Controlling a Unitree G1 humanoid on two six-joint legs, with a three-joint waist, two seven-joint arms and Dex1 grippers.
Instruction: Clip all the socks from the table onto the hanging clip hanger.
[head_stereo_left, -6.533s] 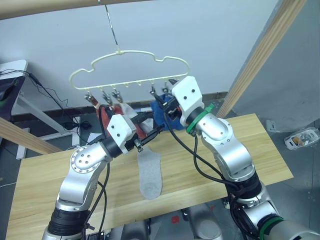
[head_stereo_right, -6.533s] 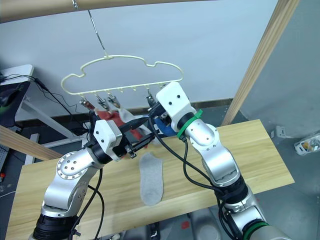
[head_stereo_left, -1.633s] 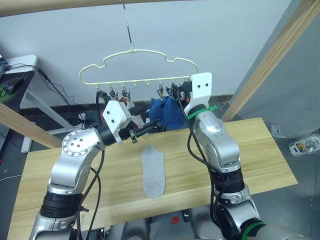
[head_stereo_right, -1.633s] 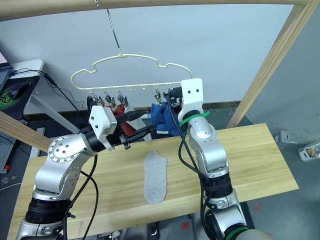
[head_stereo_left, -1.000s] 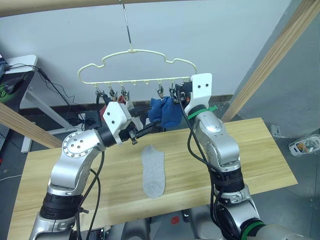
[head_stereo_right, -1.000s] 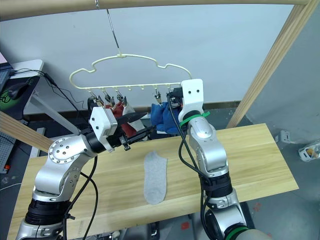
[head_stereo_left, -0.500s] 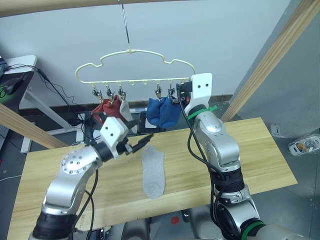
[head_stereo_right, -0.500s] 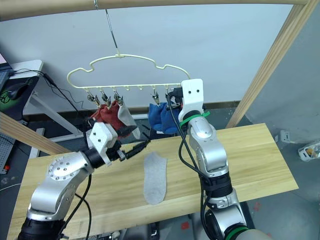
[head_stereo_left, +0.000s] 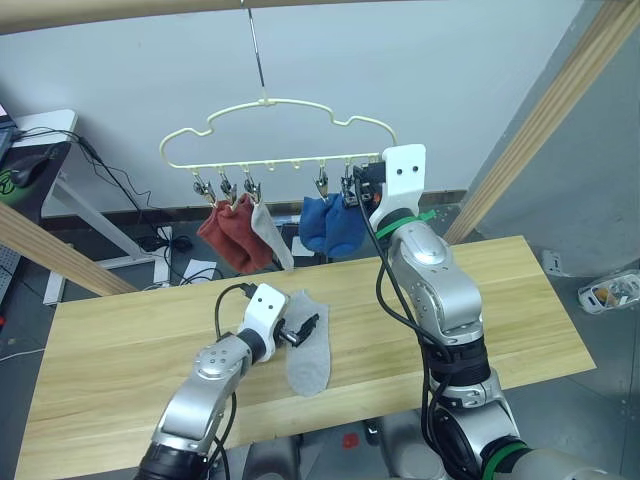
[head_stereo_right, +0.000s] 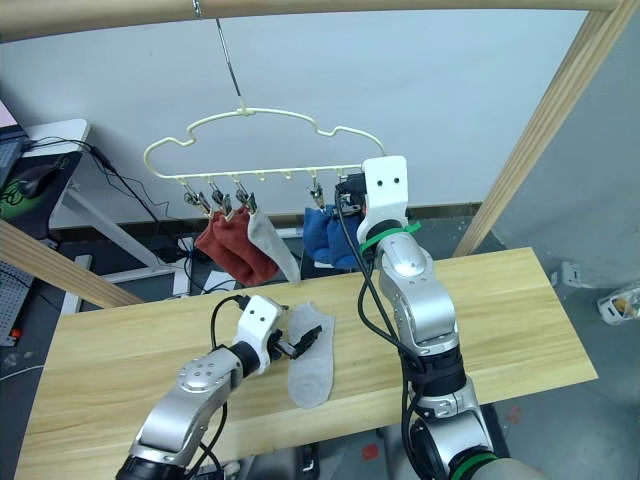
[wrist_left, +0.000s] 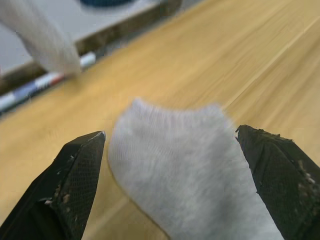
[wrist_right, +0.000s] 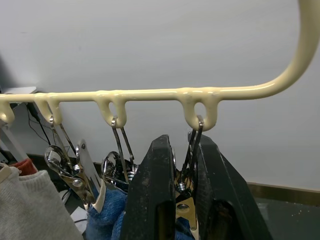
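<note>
No readable text, label, brand, number or sign appears on anything in these views.

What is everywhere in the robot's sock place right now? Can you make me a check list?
Surface: table of light wood planks, one sock on it.
Job's things: clip hanger hangs from a pole; two rust red socks, one grey sock and two blue socks are clipped on. Last grey sock lies flat on the table.
Clutter: nothing seen on the table.
Grippers: left pincer open, straddling the sock's end; right pincer shut on the end clip.
Cables: black wires along the right arm; more on the floor.
Surroundings: wooden poles, white wall.
</note>
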